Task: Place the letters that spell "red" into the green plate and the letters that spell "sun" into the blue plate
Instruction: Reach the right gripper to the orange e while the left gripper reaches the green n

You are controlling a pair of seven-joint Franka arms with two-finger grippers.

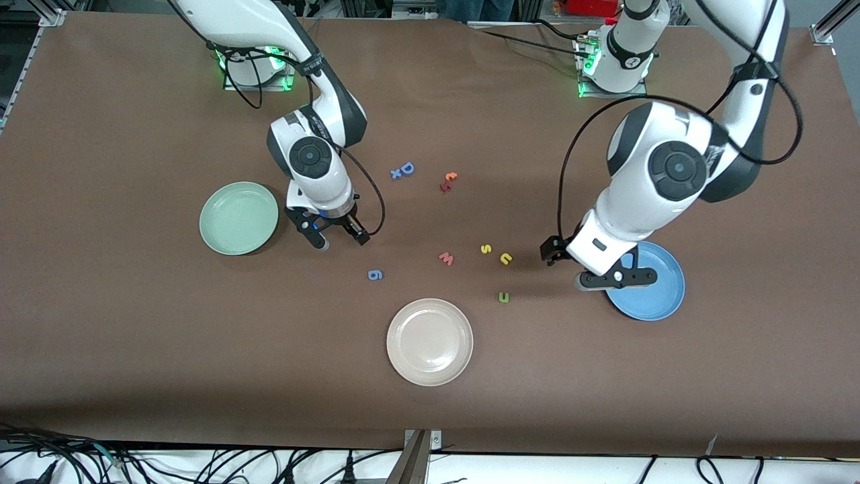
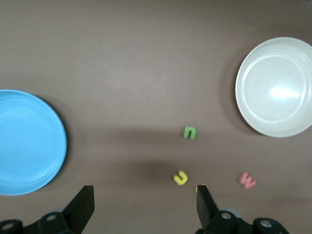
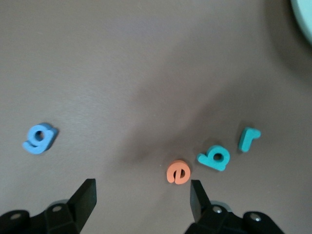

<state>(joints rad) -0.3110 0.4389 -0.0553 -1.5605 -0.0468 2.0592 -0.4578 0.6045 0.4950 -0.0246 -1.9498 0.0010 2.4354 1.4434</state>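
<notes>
In the right wrist view the orange "e" (image 3: pixel 178 172), teal "d" (image 3: pixel 214 157) and teal "r" (image 3: pixel 248 139) lie close together on the table. My right gripper (image 3: pixel 142 187) hangs open over them, the "e" just by one fingertip. In the front view this gripper (image 1: pixel 342 240) is beside the green plate (image 1: pixel 238 218) and the arm hides these letters. Yellow "s" (image 1: pixel 486 249), yellow "u" (image 1: pixel 506 258) and green "n" (image 1: pixel 503 297) lie near the blue plate (image 1: pixel 655 296). My left gripper (image 1: pixel 568 267) is open between them and that plate, nothing between its fingers (image 2: pixel 145 195).
A beige plate (image 1: pixel 430 341) sits nearest the front camera. A red "w" (image 1: pixel 446 258) lies beside the "s", and a blue "g" (image 1: pixel 375 274) near the right gripper. A blue "D" with an "x" (image 1: pixel 403 170) and an orange and dark red pair (image 1: pixel 448 181) lie toward the bases.
</notes>
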